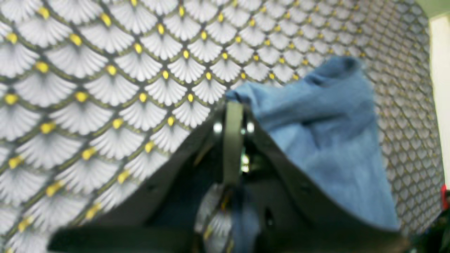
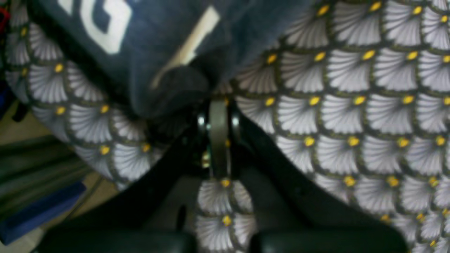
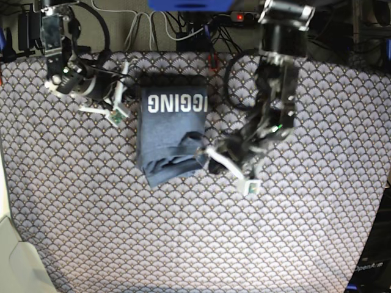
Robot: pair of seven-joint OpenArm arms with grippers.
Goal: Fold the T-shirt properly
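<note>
T-shirt (image 3: 170, 131) lies mid-tabletop on fan-patterned tablecloth (image 3: 293, 232), already folded to compact block, white lettering up, near end rumpled. Left hand (image 3: 204, 152) shut, empty, above near corner of T-shirt; wrist view shows blue cloth below and beyond fingertips. Right hand (image 3: 122, 97) closed, empty, just beside far edge. Judgement: no fold under way. Advice for any further fold: lift low, carry corner straight over, keep edges aligned, lay flat before letting go.

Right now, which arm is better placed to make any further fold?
Left, probably: the left gripper is shut above the T-shirt's bunched lower corner; the right gripper, also shut, sits beside its upper edge.
</note>
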